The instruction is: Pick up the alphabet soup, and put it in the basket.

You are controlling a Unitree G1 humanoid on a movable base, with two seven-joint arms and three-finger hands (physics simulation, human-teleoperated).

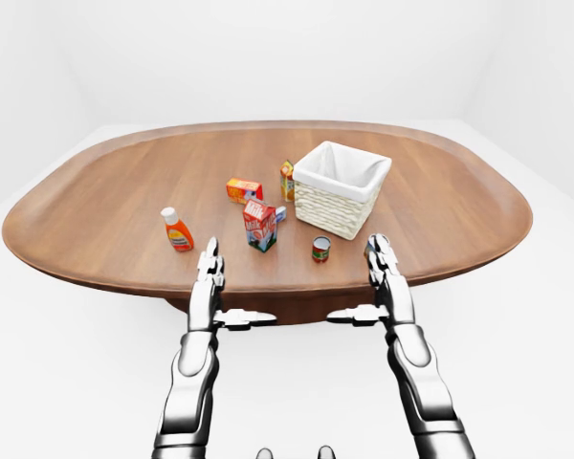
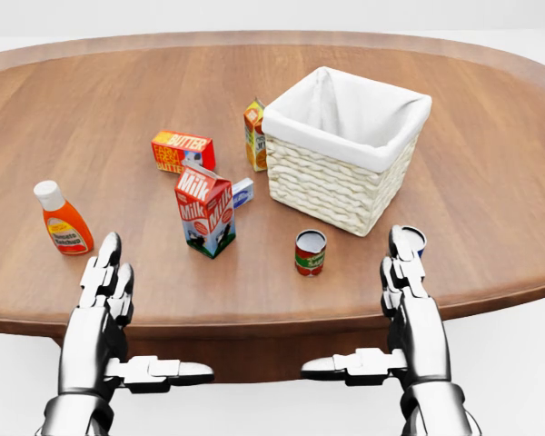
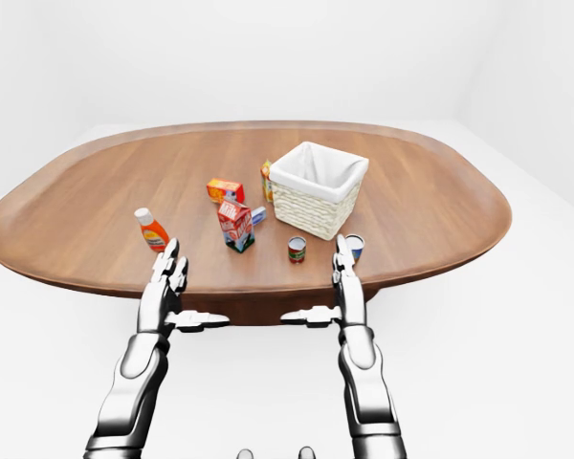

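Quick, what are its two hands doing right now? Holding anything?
Left hand: open, fingers straight, holding nothing.
Right hand: open, holding nothing; a blue-topped can shows just behind its fingertips.

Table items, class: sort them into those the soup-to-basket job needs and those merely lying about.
Needed: alphabet soup can; basket; left hand and right hand, both open.
Lying about: milk carton; butter box; orange bottle; small carton; second can.
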